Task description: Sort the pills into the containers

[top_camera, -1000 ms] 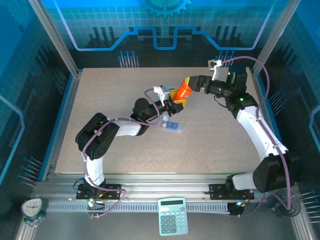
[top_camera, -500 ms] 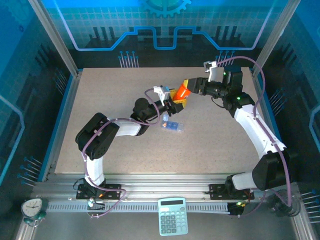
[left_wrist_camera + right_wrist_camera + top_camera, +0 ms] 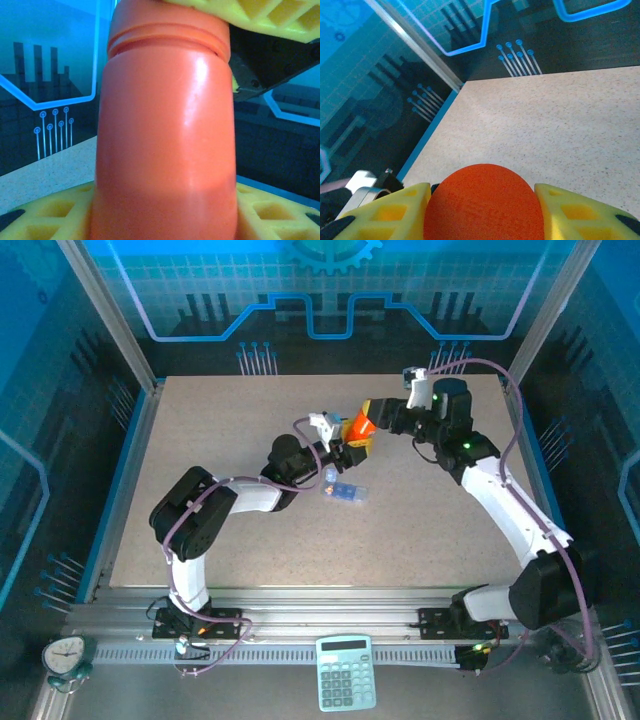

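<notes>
An orange pill bottle (image 3: pixel 359 427) is held above the table between both grippers. My left gripper (image 3: pixel 351 447) is shut on its lower body; in the left wrist view the bottle (image 3: pixel 165 140) stands between the yellow fingers (image 3: pixel 45 217), with its ridged neck at the top. My right gripper (image 3: pixel 372 411) is shut on its upper end, and that rounded orange end (image 3: pixel 482 197) sits between the yellow pads (image 3: pixel 395 212). The small translucent blue pill box (image 3: pixel 345 492) lies on the table just below the left gripper. No loose pills can be made out.
The speckled table (image 3: pixel 220 440) is ringed by a blue border and metal posts (image 3: pixel 105 315). A calculator (image 3: pixel 345 672) and a small clock (image 3: pixel 65 655) sit on the front rail, outside the work area.
The right arm's wrist has swung left toward the left gripper, and its gripper has closed on the bottle's upper end. The bottle looks shorter and more upright. The left arm and pill box have stayed put.
</notes>
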Available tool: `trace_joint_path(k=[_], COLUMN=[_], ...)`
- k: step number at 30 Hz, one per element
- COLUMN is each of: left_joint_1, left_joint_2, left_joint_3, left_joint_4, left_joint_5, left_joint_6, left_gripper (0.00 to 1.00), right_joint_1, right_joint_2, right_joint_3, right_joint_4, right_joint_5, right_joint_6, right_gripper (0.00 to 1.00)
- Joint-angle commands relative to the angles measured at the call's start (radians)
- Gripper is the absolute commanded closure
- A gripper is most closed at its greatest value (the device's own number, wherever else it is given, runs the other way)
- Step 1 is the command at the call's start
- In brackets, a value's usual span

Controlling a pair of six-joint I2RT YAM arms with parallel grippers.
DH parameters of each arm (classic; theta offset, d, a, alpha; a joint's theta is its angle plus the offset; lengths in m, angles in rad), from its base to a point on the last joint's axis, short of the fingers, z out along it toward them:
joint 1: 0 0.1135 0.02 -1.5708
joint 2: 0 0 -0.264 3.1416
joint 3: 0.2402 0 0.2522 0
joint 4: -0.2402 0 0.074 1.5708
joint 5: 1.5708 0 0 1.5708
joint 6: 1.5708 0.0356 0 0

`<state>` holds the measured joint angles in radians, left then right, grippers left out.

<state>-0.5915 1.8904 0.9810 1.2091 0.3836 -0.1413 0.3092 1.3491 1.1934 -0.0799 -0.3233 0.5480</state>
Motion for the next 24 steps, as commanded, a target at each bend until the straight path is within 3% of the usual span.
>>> trace_joint_path(k=[1, 5, 15, 24], left_joint_1=[-0.050, -0.087, -0.091, -0.073], left_joint_2=[-0.087, -0.109, -0.093, -0.069], left_joint_3=[0.038, 0.033, 0.036, 0.042], left_joint_4=[0.007, -0.037, -0.036, -0.033], left_joint_5=[-0.076, -0.142, -0.144, -0.117], left_joint_6=[0.116, 0.231, 0.221, 0.168], left_gripper=[1.00, 1.00, 1.00, 1.00], right_joint_1=[0.079, 0.118, 0.114, 0.004], right_joint_2=[-0.002, -0.007, -0.007, -0.026], right_joint_3=[-0.060, -0.085, -0.046, 0.092], right_joint_4=[-0.044, -0.033, -0.089, -0.149], right_joint_5=[0.083, 0.163, 0.195, 0.013], right_joint_6=[0.068, 0.109, 0.107, 0.050], right_gripper=[0.59, 0.59, 0.53, 0.20])
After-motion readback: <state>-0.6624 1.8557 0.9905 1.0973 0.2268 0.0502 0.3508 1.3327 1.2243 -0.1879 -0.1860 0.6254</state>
